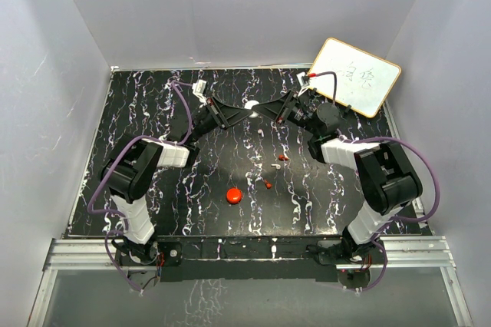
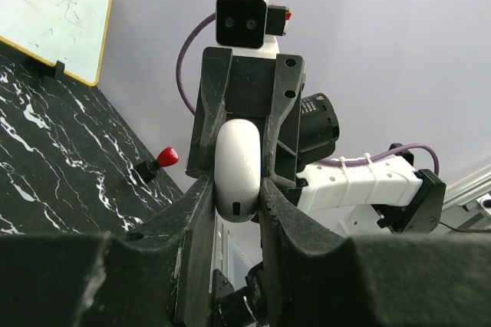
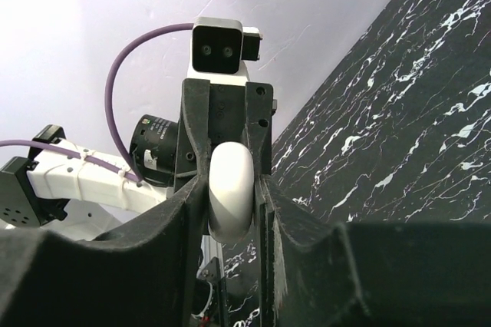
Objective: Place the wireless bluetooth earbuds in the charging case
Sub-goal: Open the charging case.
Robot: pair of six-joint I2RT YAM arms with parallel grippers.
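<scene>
The white charging case (image 1: 251, 104) hangs above the far middle of the table, between both grippers. My left gripper (image 1: 243, 107) is shut on it; in the left wrist view the case (image 2: 236, 170) sits edge-on between my fingers (image 2: 196, 212). My right gripper (image 1: 260, 107) meets it from the other side, and in the right wrist view the case (image 3: 230, 189) sits between those jaws, which have not yet closed on it. Four earbuds lie on the table in the middle: a whitish one, a red one (image 1: 282, 157), another whitish one (image 1: 275, 166) and another red one (image 1: 268, 185).
A red round puck (image 1: 234, 195) lies on the black marbled table (image 1: 153, 112) in front of the earbuds. A whiteboard (image 1: 355, 76) leans at the back right, with a red-tipped clip (image 1: 311, 75) beside it. White walls enclose three sides.
</scene>
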